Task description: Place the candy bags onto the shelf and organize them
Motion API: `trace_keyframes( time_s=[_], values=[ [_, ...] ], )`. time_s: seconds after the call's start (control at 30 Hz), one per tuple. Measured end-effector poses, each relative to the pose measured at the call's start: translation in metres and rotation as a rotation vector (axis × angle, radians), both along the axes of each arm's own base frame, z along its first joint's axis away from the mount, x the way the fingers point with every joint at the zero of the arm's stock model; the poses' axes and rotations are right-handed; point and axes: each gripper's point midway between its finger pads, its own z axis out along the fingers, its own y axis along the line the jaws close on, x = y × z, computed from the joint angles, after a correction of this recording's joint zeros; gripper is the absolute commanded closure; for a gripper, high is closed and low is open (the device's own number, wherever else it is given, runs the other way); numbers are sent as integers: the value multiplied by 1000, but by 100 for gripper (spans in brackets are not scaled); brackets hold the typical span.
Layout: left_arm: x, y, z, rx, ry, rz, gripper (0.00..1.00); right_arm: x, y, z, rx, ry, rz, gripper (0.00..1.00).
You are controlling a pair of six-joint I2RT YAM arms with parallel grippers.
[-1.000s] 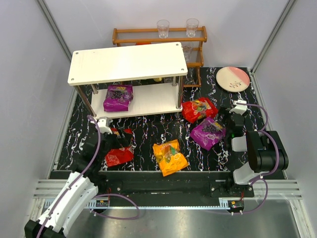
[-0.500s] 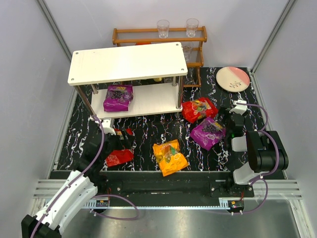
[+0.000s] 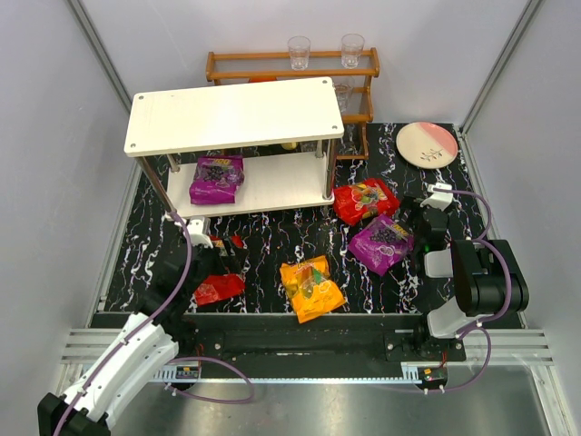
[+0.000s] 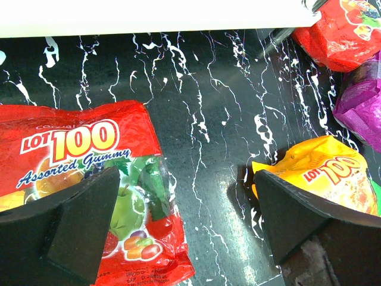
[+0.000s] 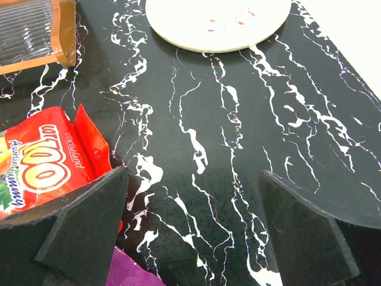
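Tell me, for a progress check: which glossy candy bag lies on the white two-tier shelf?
The purple plastic bag on the white shelf's lower board; the second purple bag, both red bags and the orange bag lie on the black table.

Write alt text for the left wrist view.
The left gripper, jaws wide open, hangs over a black marbled table, one finger overlapping a red candy bag and the other beside an orange bag. A second red bag and a purple bag sit at right; the white shelf lines the top.

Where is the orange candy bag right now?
Top view: the orange candy bag lies front-centre on the table, between a red bag to the left and a purple bag to the right.
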Motion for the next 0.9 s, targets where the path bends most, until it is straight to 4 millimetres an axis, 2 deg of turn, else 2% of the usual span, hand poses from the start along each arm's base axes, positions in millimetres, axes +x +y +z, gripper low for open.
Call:
trace_keyframes(
  time_s=[0.9],
  values=[
    [-2, 1, -4, 17, 11, 5, 1, 0, 0, 0, 0, 0, 0, 0]
  ],
)
